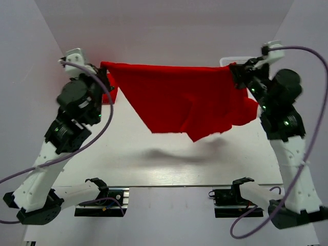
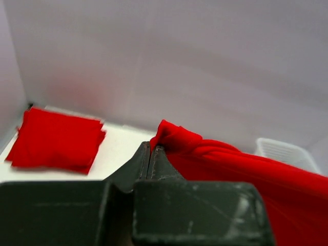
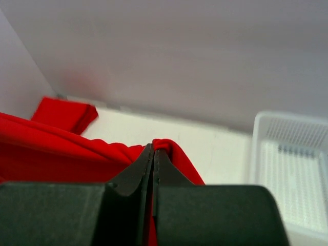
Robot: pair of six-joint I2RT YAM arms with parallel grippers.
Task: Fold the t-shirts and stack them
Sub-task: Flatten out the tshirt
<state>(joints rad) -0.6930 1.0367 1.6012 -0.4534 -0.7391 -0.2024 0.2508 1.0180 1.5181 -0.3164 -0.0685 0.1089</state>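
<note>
Left fingers (image 2: 149, 154) and right fingers (image 3: 152, 154) pinched tight on hanging red t-shirt (image 1: 184, 97), folded t-shirt (image 2: 54, 141) behind

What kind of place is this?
Likely a robot test booth: plain white walls box in a white table, and the left gripper and right gripper hold a red t-shirt stretched above it.

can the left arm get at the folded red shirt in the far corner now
Probably not yet: the left gripper is shut on a corner of the hanging t-shirt, the right gripper on the other. The folded shirt lies near, with nothing between them.
</note>
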